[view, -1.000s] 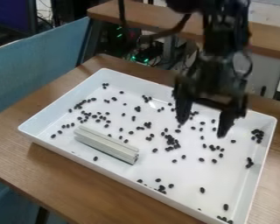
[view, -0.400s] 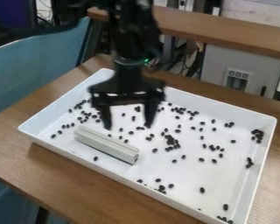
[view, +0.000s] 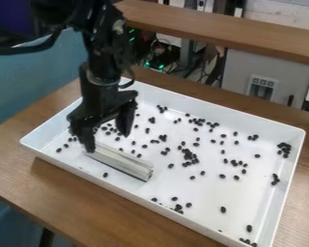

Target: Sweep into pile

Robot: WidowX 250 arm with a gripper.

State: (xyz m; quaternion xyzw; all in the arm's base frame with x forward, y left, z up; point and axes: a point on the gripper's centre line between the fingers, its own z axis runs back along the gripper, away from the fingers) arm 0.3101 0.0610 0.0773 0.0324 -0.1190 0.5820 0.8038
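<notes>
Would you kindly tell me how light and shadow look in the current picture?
Camera view: the white tray looks bright, with a soft shadow under its lower-left side on the wooden table; the black gripper shows little surface detail; green lights glow in the dark area behind.

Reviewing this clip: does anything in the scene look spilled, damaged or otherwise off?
Nothing stands out. The dark beans lie scattered and clumped across the tray, as expected before sweeping, with none visible on the table. The pale bar lies flat inside, with no visible damage, beside the open pincer.
</notes>
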